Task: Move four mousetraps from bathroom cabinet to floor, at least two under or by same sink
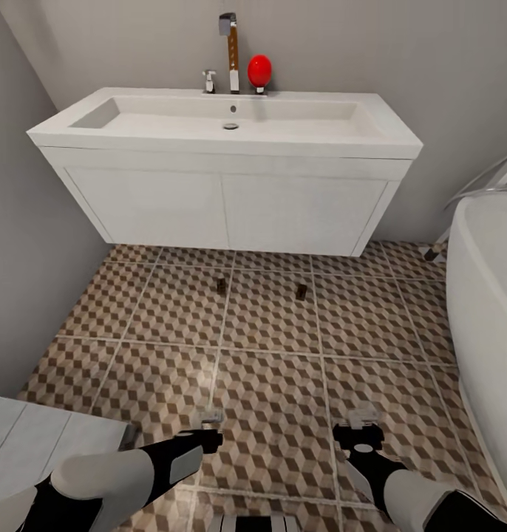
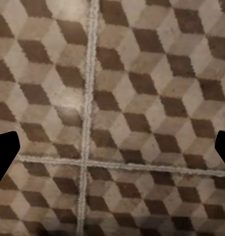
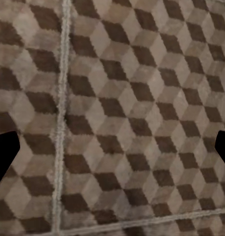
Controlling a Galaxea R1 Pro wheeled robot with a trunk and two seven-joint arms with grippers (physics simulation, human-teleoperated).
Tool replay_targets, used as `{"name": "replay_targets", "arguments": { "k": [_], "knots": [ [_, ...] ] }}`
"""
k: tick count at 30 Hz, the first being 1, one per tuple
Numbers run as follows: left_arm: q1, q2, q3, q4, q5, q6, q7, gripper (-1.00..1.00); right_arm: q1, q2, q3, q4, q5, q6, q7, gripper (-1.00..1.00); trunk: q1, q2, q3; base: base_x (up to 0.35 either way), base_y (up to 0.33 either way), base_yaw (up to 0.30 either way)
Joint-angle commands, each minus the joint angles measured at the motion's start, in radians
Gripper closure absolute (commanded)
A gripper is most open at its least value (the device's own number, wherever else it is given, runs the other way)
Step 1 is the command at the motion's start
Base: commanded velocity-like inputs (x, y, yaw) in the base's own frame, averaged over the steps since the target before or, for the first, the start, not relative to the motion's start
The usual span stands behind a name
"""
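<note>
While both tools, left tool (image 1: pixel 208 423) and right tool (image 1: pixel 359 423), hang released over the bathroom floor (image 1: pixel 268 414), two mousetraps (image 1: pixel 221 285) (image 1: pixel 301 292) lie at 12 o'clock beside the sink (image 1: pixel 224 125); next: presumably fetch remaining traps.

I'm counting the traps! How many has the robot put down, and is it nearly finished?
Two mousetraps lie on the floor just in front of the sink, so the sink part looks done. Nothing is in hand: the left claw and right claw are open and empty. Two more traps are left to place.
</note>
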Motion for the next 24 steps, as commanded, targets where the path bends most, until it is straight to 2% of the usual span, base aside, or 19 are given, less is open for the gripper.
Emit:
{"name": "replay_targets", "arguments": {
  "k": [1, 3, 4, 7, 9, 11, 17, 21, 24],
  "knots": [
    [0.001, 0.000, -0.006, -0.003, 0.003, -0.001, 0.005, -1.00, 0.004, 0.000, 0.009, 0.000, -0.007, -0.003, -0.002, -1.00, -0.004, 0.007, 0.003, 0.000, 0.000, 0.000],
    [0.007, 0.000, -0.006, -0.004, 0.003, -0.001, 0.005, -1.00, 0.013, 0.000, 0.009, 0.000, 0.002, -0.003, -0.002, -1.00, -0.012, 0.021, 0.009, 0.000, 0.000, 0.000],
    [0.018, 0.000, -0.006, -0.005, 0.003, -0.002, 0.005, -1.00, 0.027, 0.001, 0.009, 0.000, 0.026, -0.004, -0.002, -1.00, -0.016, 0.028, 0.012, 0.000, 0.000, 0.000],
    [0.031, 0.000, -0.006, -0.006, 0.003, -0.002, 0.004, -1.00, 0.041, 0.001, 0.009, 0.000, 0.059, -0.005, -0.002, -1.00, -0.027, 0.049, 0.022, 0.000, 0.000, 0.000],
    [0.053, 0.002, -0.006, -0.003, 0.002, -0.004, 0.004, -1.00, 0.063, 0.001, 0.009, 0.001, 0.107, -0.007, -0.002, -1.00, -0.035, 0.063, 0.028, 0.000, 0.000, 0.000],
    [0.067, 0.004, -0.006, -0.002, 0.002, -0.005, 0.004, -1.00, 0.077, 0.000, 0.008, 0.001, 0.125, -0.007, -0.002, -1.00, -0.042, 0.077, 0.034, 0.000, 0.000, 0.000],
    [0.109, 0.012, -0.006, 0.011, 0.001, -0.007, 0.004, -1.00, 0.120, -0.004, 0.008, 0.003, 0.147, -0.013, -0.002, -1.00, -0.065, 0.119, 0.053, 0.000, 0.000, 0.000],
    [0.150, 0.022, -0.006, 0.030, 0.001, -0.009, 0.004, -1.00, 0.165, -0.004, 0.007, 0.009, 0.148, -0.066, -0.002, -1.00, -0.081, 0.147, 0.065, 0.000, 0.000, 0.000],
    [0.165, 0.024, -0.007, 0.033, 0.000, -0.009, 0.004, -1.00, 0.186, -0.003, 0.007, 0.017, 0.150, -0.077, -0.002, -1.00, -0.092, 0.168, 0.075, 0.000, 0.000, 0.000]
  ]
}}
